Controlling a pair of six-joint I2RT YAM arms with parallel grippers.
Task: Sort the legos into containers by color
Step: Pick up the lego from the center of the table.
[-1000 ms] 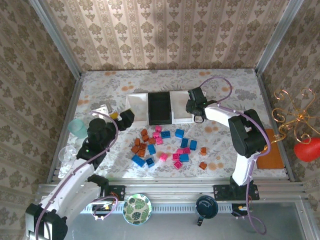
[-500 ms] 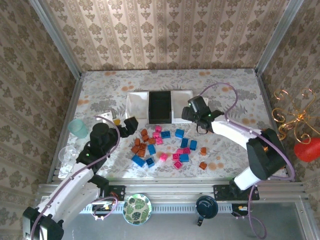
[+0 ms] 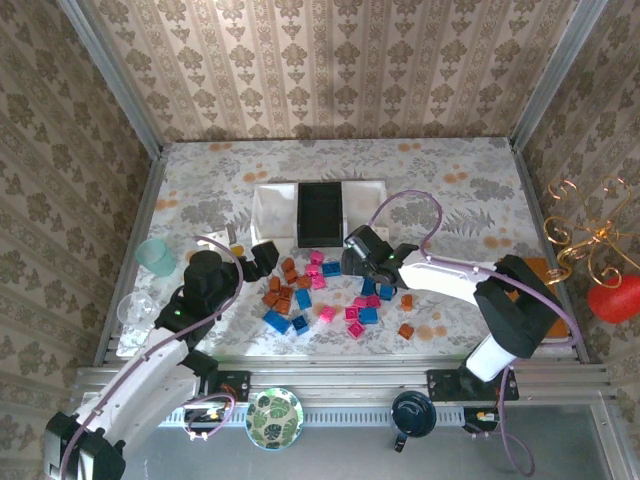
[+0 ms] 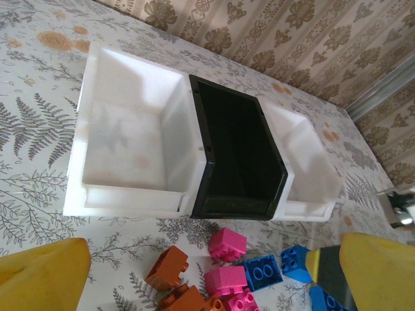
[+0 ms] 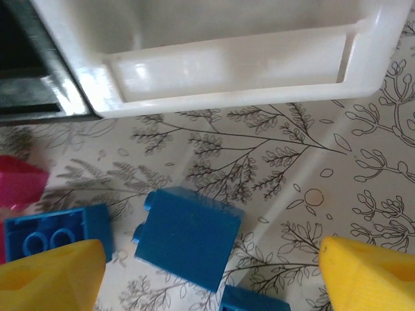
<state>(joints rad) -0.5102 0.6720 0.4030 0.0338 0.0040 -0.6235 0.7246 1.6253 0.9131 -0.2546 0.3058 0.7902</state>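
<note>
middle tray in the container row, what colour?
Black. The middle container shows best in the left wrist view.

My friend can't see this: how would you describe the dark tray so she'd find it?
On the floral table, beyond the scattered bricks, three trays sit joined in a row. It is the middle tray, black between two white ones.
</note>
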